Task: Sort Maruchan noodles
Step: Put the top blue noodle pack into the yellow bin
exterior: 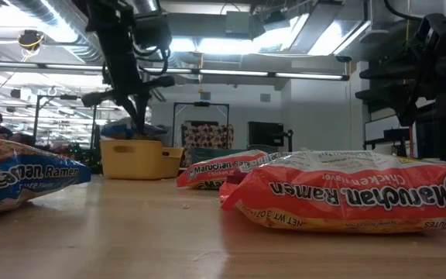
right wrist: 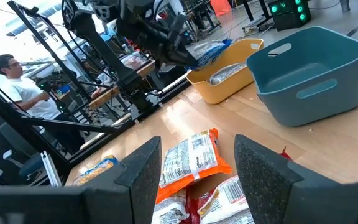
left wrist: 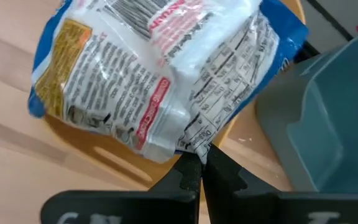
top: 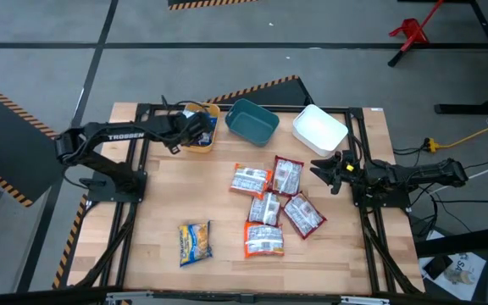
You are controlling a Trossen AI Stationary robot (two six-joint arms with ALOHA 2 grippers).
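Observation:
My left gripper (left wrist: 201, 167) is shut on a blue-and-yellow noodle packet (left wrist: 160, 68) over the yellow bin (top: 202, 140) at the table's far side. The packet's printed back faces the wrist camera. A second packet (right wrist: 227, 73) lies inside that bin. Several more packets lie flat mid-table: five orange (top: 251, 180) or dark red (top: 287, 176) ones and, apart from these, a blue-and-yellow one (top: 196, 241). My right gripper (top: 333, 169) waits open near the table's right edge, touching nothing. My left gripper pinches the blue-and-yellow packet between its two fingers at the crimped edge of one end (left wrist: 199, 143). The fingers come from above, slanting toward the far edge. The packet reaches out ahead of them over the yellow bin's rim (left wrist: 92, 149); I cannot tell whether it touches the bin.
A teal bin (top: 251, 120) and a white bin (top: 318, 129) stand along the far edge, right of the yellow one. Bare wood lies between the lone blue packet and the left edge, and along the near edge. A person (right wrist: 14, 84) sits beyond the table.

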